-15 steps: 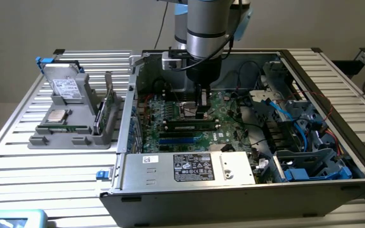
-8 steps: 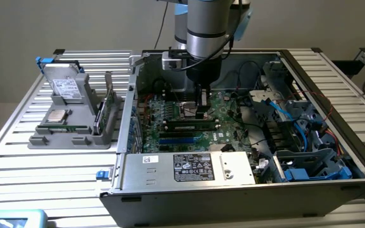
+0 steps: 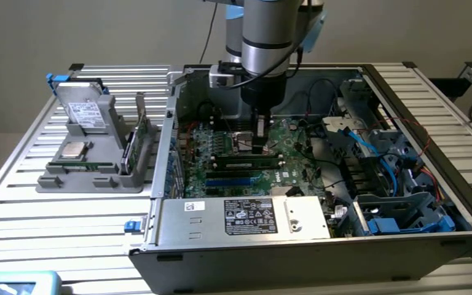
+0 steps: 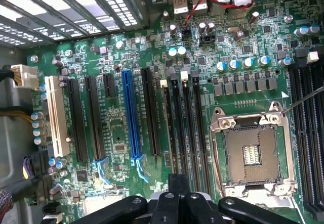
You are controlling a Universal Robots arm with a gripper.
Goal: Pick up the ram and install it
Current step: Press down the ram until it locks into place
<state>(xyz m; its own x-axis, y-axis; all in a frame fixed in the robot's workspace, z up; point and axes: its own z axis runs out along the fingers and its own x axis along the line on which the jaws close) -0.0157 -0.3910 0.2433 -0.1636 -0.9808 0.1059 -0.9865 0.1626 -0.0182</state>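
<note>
Right, my pincer [image 3: 258,147] is pressed together, low over the motherboard [image 3: 302,136]; the ram [image 3: 247,165] sits in its slot just beneath. Light, stiff, fragile stick, so I'd handle it by the long edges.

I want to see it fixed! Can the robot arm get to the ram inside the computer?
Probably yes. The case is open on top, and the gripper hangs inside, right above the ram on the motherboard. Nothing seems to stand between them. Its jaws are shut.
</note>
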